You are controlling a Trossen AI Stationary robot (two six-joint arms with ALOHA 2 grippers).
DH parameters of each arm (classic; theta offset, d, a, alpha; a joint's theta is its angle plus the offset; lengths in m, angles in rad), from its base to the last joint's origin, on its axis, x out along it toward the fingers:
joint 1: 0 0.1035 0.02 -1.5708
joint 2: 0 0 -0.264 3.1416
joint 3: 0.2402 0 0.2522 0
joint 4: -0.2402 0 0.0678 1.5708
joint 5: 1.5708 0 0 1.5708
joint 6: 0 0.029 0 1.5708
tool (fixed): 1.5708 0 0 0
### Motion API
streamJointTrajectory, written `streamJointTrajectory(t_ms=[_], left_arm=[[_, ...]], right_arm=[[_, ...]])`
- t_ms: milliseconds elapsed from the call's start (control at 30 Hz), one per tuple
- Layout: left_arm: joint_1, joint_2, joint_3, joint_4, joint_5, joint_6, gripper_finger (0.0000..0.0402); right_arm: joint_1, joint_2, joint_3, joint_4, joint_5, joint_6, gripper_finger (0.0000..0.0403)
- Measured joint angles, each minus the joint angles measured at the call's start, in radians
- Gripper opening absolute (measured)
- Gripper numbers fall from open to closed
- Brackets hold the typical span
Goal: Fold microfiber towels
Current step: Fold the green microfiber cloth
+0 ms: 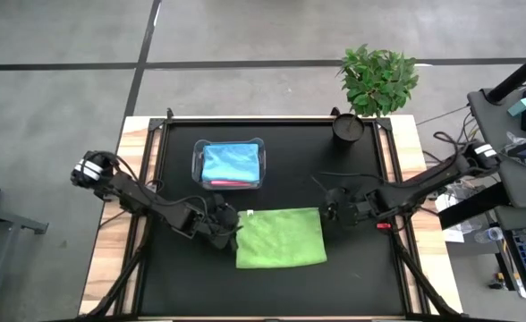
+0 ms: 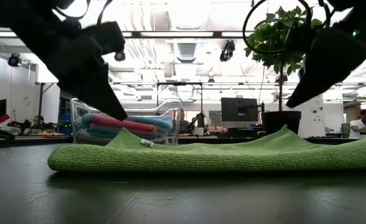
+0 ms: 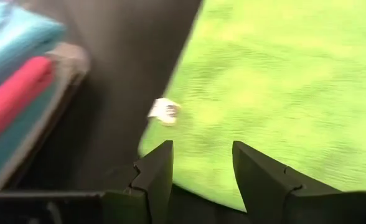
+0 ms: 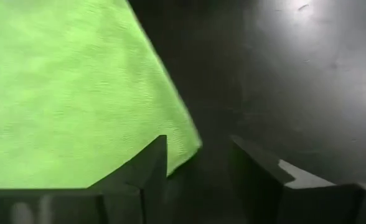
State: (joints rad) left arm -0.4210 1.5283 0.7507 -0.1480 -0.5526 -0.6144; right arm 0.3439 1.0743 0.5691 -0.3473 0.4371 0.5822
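- Step in hand: release after a fold of the green towel [image 1: 281,238], lying flat and doubled on the tabletop [image 1: 352,286] between both arms.
- Left gripper [image 1: 224,225]: at the towel's left far corner, jaws parted, empty, just above the cloth by its white tag [image 3: 165,111].
- Right gripper [image 1: 332,211]: at the right far corner, jaws parted, empty.
- Tub [image 1: 230,165]: behind the towel, holding folded blue towels [image 1: 231,161] and a pink towel [image 1: 232,183].
- Next move, as judged: regrip two corners for a second fold, or lift the towel toward the tub; requires pinching all layers together.
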Motion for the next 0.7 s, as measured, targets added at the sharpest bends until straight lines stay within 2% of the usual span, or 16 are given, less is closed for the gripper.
streamJointTrajectory(t_ms=[333,533,700], left_arm=[[-0.012,-0.027,0.024,0.008,0.201,0.02,0.015],[-0.051,-0.023,0.038,0.041,0.204,0.02,0.015],[-0.076,-0.019,0.032,0.084,0.188,0.019,0.015]], right_arm=[[0.002,-0.078,0.0,0.003,-0.257,0.158,0.0191],[0.007,-0.044,0.0,-0.02,-0.301,0.4,0.0192],[0.024,0.011,0.0,-0.028,-0.335,0.507,0.0192]])
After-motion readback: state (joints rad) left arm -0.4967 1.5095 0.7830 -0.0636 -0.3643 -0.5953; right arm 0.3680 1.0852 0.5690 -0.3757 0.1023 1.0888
